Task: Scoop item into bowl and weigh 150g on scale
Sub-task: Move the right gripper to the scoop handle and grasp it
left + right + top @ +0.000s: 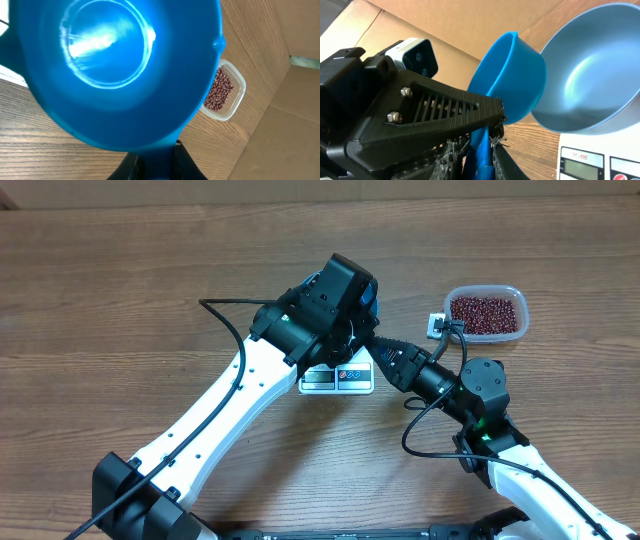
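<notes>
Overhead: bowl and scale largely hidden beneath left arm

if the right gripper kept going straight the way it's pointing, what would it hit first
Likely the left gripper: it holds the scoop and sits close in front of the right gripper's fingers, though depth is unclear.

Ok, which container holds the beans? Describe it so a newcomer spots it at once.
On the wooden table, look right of the white scale, toward the far edge. A small rectangular tub sits there by itself. It is the only clear container and holds dark red-brown beans; the bowl and scoop are solid blue.
</notes>
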You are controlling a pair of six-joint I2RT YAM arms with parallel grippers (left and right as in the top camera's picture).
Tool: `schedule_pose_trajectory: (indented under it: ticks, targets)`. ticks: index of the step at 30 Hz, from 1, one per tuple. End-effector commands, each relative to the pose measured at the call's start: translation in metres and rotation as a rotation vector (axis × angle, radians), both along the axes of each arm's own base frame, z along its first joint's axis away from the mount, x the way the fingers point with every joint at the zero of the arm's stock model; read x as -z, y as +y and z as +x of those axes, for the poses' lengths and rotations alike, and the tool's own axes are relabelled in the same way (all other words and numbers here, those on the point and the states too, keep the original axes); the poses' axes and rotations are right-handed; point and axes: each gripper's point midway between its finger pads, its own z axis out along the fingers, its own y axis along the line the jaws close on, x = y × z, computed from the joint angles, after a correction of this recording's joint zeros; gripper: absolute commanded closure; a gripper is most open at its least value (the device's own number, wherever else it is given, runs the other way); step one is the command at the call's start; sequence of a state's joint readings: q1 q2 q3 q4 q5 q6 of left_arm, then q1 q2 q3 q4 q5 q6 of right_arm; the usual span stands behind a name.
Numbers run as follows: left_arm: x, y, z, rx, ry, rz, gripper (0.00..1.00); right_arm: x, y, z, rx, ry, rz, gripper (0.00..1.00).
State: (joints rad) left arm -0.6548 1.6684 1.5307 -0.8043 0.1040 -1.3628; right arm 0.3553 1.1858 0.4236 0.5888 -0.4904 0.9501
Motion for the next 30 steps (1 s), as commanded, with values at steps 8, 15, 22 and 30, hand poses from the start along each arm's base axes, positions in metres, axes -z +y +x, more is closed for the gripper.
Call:
schedule_pose_trajectory:
  ticks: [8, 15, 22, 30]
  targets:
    - [-0.01, -0.001, 0.001, -0.01, -0.012, -0.021, 0.96, -0.012, 0.006, -0.001, -0.029, 0.014, 0.04, 0.88]
    - [-0.01, -0.001, 0.002, -0.013, -0.014, -0.018, 0.96, -0.011, 0.008, -0.003, -0.044, 0.021, 0.043, 0.96]
    - [-0.01, 0.0, 0.003, -0.018, -0.019, -0.014, 0.96, -0.011, 0.01, -0.006, -0.069, 0.022, 0.044, 0.88]
    - [-0.01, 0.006, 0.007, -0.043, -0.039, 0.012, 0.96, -0.012, 0.016, -0.015, -0.126, 0.061, 0.077, 0.63]
